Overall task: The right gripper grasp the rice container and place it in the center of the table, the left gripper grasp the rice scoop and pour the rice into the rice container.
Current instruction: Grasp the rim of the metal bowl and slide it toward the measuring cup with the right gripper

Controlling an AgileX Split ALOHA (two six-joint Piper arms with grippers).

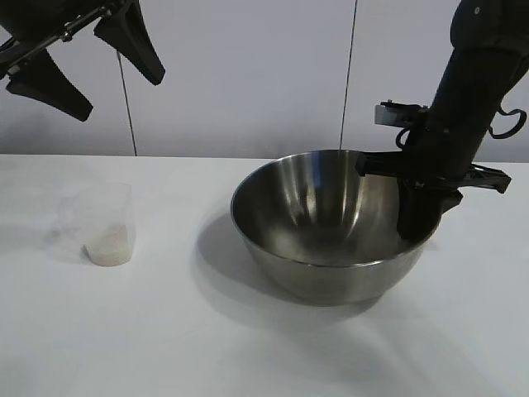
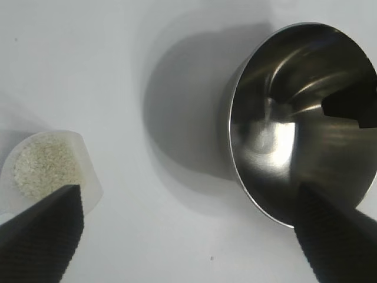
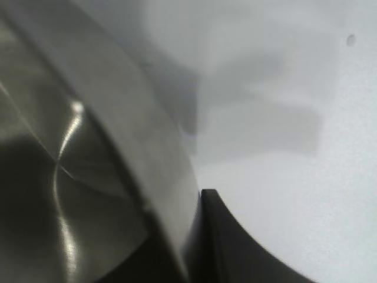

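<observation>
The rice container (image 1: pixel 314 223), a large shiny steel bowl, stands on the white table (image 1: pixel 165 331) right of the middle. My right gripper (image 1: pixel 430 207) is shut on its right rim, one finger inside the bowl and one outside. The right wrist view shows the rim (image 3: pixel 171 177) pinched against the outer finger (image 3: pixel 235 242). At the left stands the rice scoop (image 1: pixel 106 223), a frosted plastic cup with rice (image 1: pixel 109 246) in its bottom. My left gripper (image 1: pixel 120 95) hangs open high above it, holding nothing. From the left wrist, scoop (image 2: pixel 82 171) and bowl (image 2: pixel 277 135) lie below the spread fingers (image 2: pixel 41 230).
A pale wall with vertical seams (image 1: pixel 124 107) runs behind the table. Bare tabletop (image 2: pixel 177 194) lies between scoop and bowl and along the front edge.
</observation>
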